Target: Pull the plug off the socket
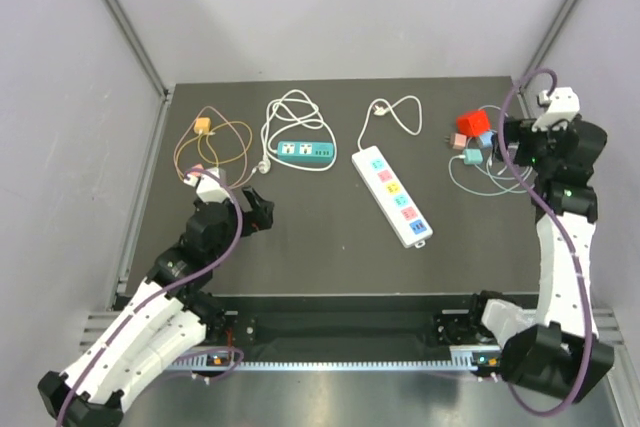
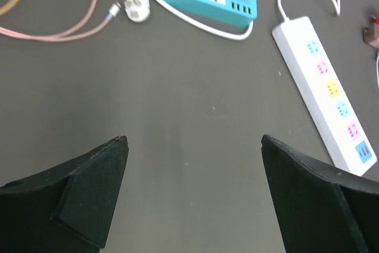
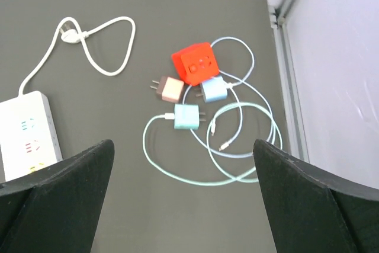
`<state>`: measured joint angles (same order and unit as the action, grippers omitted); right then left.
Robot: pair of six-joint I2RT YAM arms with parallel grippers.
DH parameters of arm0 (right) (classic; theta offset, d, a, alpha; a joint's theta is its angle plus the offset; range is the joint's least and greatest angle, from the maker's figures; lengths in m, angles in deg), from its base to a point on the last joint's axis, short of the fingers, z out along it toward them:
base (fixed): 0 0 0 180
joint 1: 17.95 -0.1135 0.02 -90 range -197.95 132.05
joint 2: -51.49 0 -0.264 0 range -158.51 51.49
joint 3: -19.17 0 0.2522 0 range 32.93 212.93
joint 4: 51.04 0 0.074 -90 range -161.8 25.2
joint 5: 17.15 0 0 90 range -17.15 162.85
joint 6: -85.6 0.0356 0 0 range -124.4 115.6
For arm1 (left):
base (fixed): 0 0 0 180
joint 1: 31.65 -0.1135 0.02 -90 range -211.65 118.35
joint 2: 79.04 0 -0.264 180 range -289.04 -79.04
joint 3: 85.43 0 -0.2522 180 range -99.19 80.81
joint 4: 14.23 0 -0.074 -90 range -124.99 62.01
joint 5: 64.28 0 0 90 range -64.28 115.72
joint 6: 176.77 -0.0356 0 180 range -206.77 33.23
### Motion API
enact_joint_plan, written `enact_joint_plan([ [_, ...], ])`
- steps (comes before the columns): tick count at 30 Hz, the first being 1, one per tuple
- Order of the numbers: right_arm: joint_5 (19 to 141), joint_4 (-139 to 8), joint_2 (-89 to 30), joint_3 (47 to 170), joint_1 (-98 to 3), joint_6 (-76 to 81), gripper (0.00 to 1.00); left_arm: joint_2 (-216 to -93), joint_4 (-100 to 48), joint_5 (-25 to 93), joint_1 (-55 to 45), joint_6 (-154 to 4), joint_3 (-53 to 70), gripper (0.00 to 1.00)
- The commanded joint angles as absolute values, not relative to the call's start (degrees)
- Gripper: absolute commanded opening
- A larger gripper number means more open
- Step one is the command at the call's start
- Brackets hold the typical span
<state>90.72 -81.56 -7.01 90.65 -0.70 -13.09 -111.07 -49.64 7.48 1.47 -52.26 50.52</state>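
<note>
Our left arm stretches forward and to the right from its base, elbow low. The left gripper is angled downward, fingers spread wide with nothing between them. Our right arm reaches far forward, wrist bent over. The right gripper points left and down, jaws equally wide, empty.

Top view: the pale blue charger cables vanish behind the right arm. Right wrist view: the long white plastic power strip is cut by the left edge and a jaw.
</note>
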Motion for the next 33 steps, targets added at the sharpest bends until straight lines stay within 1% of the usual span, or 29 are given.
enact_joint_plan([
  [1,90.78,-83.69,-1.87,87.70,1.21,-10.81,1.00,-112.08,-51.10,7.36,-0.71,-56.25,44.52,0.99],
  [4,86.93,-84.14,2.97,84.36,1.65,-10.38,1.00,-114.10,-53.12,4.02,-0.72,-62.58,39.07,0.99],
  [5,84.39,-84.14,5.41,83.05,1.74,-10.29,1.00,-114.54,-54.35,0.62,-0.72,-64.51,36.27,0.99],
  [8,80.78,-84.49,10.34,80.67,1.74,-9.76,1.00,-115.77,-56.91,-5.89,-0.72,-73.21,32.92,0.99],
  [12,77.43,-84.32,15.36,78.20,1.65,-7.74,1.00,-114.64,-55.42,-11.09,-0.72,-80.95,34.83,0.99],
  [20,71.55,-81.68,20.11,73.89,1.74,-4.66,1.00,-108.31,-49.89,-11.72,-0.80,-83.77,40.99,0.99],
  [33,68.90,-79.92,18.88,71.17,1.74,-3.43,1.00,-104.44,-47.94,-12.07,-0.80,-84.48,44.51,0.99],
])
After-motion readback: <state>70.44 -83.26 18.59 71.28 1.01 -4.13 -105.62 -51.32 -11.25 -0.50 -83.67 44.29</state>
